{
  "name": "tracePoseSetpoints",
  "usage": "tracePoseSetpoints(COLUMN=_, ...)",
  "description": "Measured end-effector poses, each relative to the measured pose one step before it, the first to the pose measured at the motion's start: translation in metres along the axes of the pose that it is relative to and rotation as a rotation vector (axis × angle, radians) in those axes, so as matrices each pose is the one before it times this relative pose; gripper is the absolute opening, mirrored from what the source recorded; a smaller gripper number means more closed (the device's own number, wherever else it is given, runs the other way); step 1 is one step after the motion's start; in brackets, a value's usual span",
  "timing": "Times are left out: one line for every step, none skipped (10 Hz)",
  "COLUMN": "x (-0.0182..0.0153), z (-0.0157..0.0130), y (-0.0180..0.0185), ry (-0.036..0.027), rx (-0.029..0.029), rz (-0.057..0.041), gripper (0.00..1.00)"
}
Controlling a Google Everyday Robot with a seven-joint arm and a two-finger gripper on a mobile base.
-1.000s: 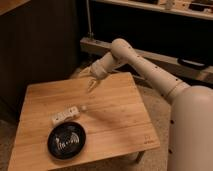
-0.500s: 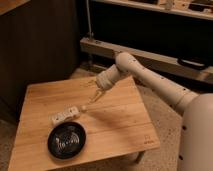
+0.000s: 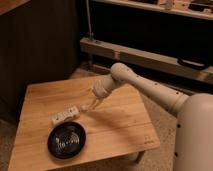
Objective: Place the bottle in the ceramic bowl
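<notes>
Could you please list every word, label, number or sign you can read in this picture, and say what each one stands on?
No text can be read anywhere in this view.
bottle: faint darker markings, too blurred to read.
ceramic bowl: no lettering shows.
gripper, low over the wood close to one end of the bottle: no lettering shows.

The small, slim, cream-white bottle [image 3: 65, 115] lies flat on its side on the left part of the wooden table [image 3: 120, 127]. Its left end is a bit nearer and its right end a bit farther. The round, shiny black ceramic bowl [image 3: 66, 140] sits right way up just in front of it, with rings inside. The cream gripper [image 3: 88, 106] is just beside the bottle's right end.
</notes>
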Motion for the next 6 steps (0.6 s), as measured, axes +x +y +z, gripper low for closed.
tracePoseSetpoints(x=0.00343, z=0.00424, y=-0.00066, ry=-0.00189, rx=0.00107, rz=0.00602, gripper=0.65)
tracePoseSetpoints(x=0.00409, z=0.00370, y=-0.00125, ry=-0.00135, rx=0.00321, rz=0.00562, gripper=0.65)
tracePoseSetpoints(x=0.00457, z=0.00991, y=-0.00449, ry=-0.00223, rx=0.00002, rz=0.00348, gripper=0.65)
tracePoseSetpoints(x=0.00176, z=0.00944, y=-0.00432, ry=-0.00081, rx=-0.00307, rz=-0.00236, gripper=0.65)
tracePoseSetpoints(x=0.00294, z=0.00684, y=-0.00332, ry=0.00300, rx=0.00046, rz=-0.00193, gripper=0.65)
tracePoseSetpoints(x=0.00233, z=0.00565, y=-0.00259, ry=0.01061, rx=0.00210, rz=0.00020, gripper=0.65)
